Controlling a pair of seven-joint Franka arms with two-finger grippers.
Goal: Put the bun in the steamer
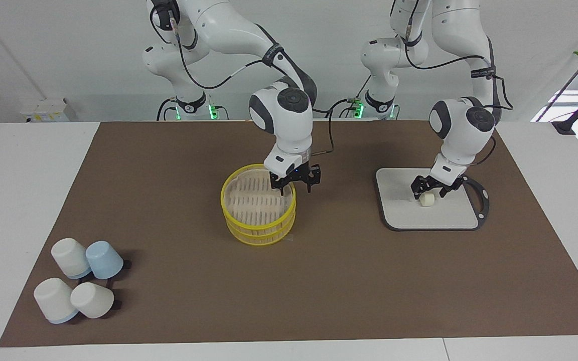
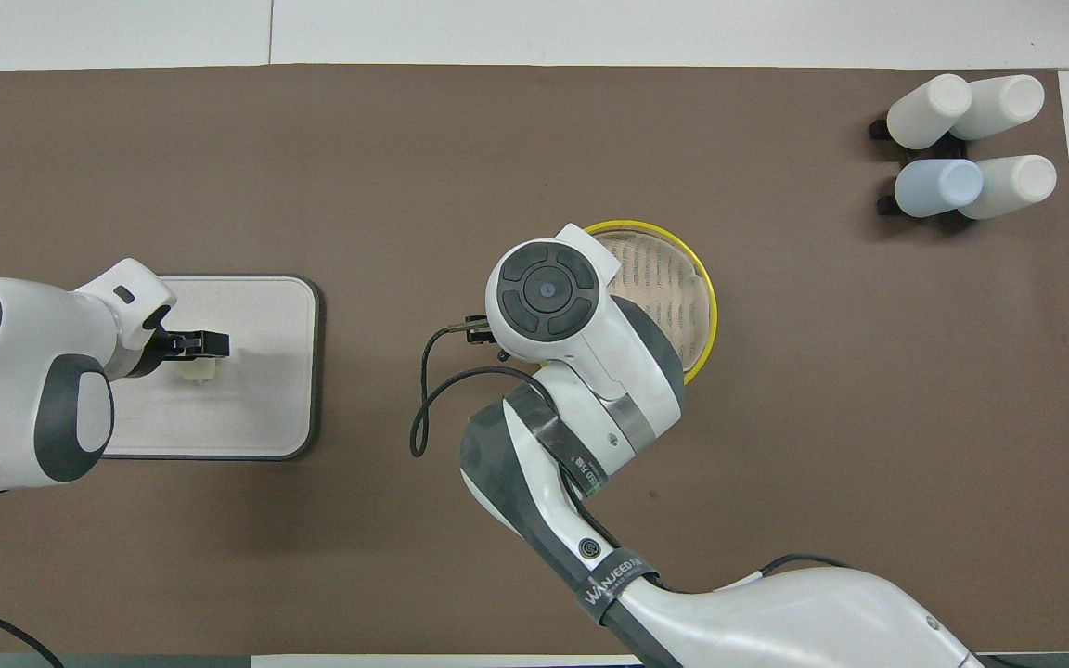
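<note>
The bun (image 1: 426,199) lies on the tray (image 1: 409,210), toward the left arm's end of the table. The left gripper (image 1: 430,191) is low over it, fingers spread around it. The right gripper (image 1: 295,185) straddles the steamer (image 1: 249,228) lid's (image 1: 254,200) rim; its finger state cannot be told. 4 cups (image 1: 81,283) stand close together.

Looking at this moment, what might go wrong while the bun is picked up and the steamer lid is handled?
1. The left gripper is down around the small bun on the tray; the smooth bun might slip or roll away.
2. The right gripper is at the rim of the lid on the steamer; an off-center hold may tilt the lid or drag the steamer.
</note>
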